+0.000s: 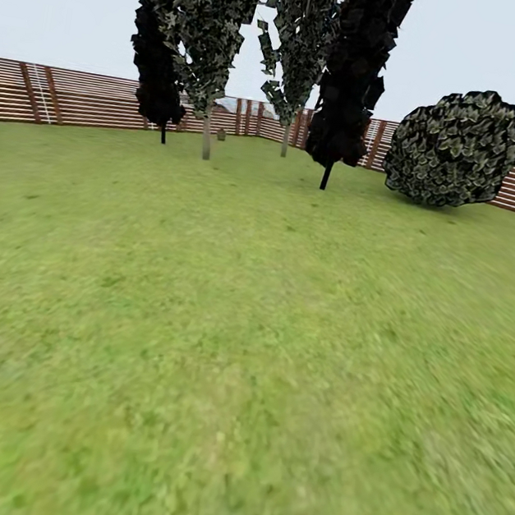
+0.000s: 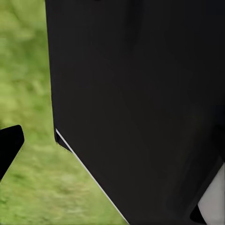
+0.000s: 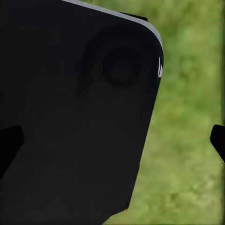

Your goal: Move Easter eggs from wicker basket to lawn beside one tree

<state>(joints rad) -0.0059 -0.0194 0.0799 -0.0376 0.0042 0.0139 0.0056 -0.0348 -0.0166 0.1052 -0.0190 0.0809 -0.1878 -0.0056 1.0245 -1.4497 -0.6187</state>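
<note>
The lawn [image 1: 246, 330] stretches ahead as mottled green grass up to the garden fence. Two trees with pale trunks stand at the far side, one [image 1: 207, 133] left of centre and one [image 1: 286, 133] behind it. A tiny dull shape [image 1: 221, 134] sits by the nearer trunk, probably the wicker basket. The Easter eggs can't be made out. My left gripper [image 2: 112, 145] and right gripper [image 3: 112, 143] hang beside my black body over grass. Their dark fingertips [image 3: 218, 140] are spread wide with nothing between them.
Two narrow dark cypresses [image 1: 157, 75] [image 1: 352, 81] flank the pale-trunked trees. A round leafy bush [image 1: 455, 147] stands at the back right. A brown slatted fence [image 1: 75, 98] closes the yard along the far side.
</note>
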